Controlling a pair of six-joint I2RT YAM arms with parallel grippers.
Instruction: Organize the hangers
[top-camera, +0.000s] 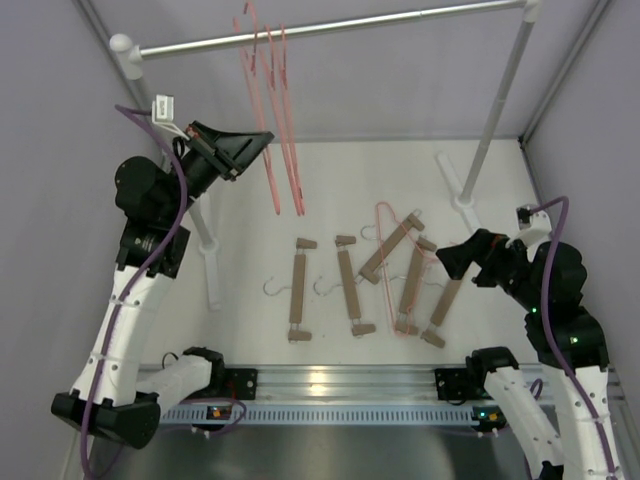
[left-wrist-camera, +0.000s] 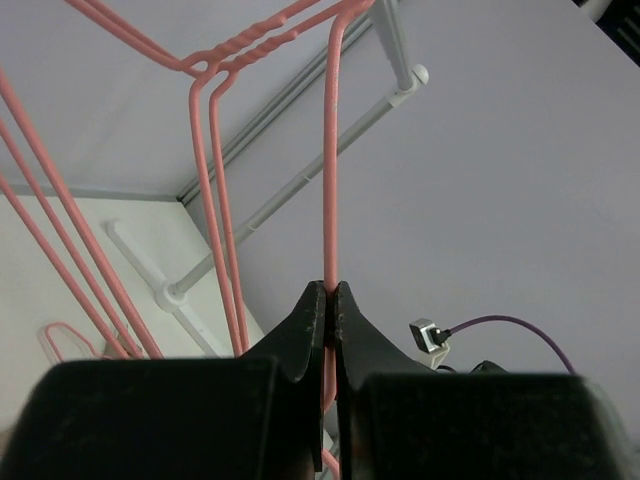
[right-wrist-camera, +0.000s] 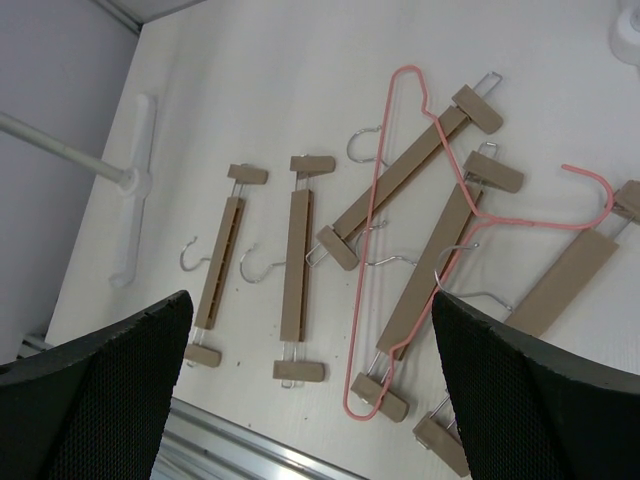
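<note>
We pinch a pink hanger (left-wrist-camera: 331, 150) in the left gripper (left-wrist-camera: 329, 296), likely to seat it on the rail (top-camera: 330, 28); the right gripper (top-camera: 456, 258) hovers wide.

- Readable text, labels, brands, numbers, signs: we find none in any view.
- wooden hangers (right-wrist-camera: 293, 265), pink hangers (left-wrist-camera: 330, 150): we read no marking on them.
- white plug (top-camera: 165, 105), ten o'clock in the top view: too small to read.
</note>
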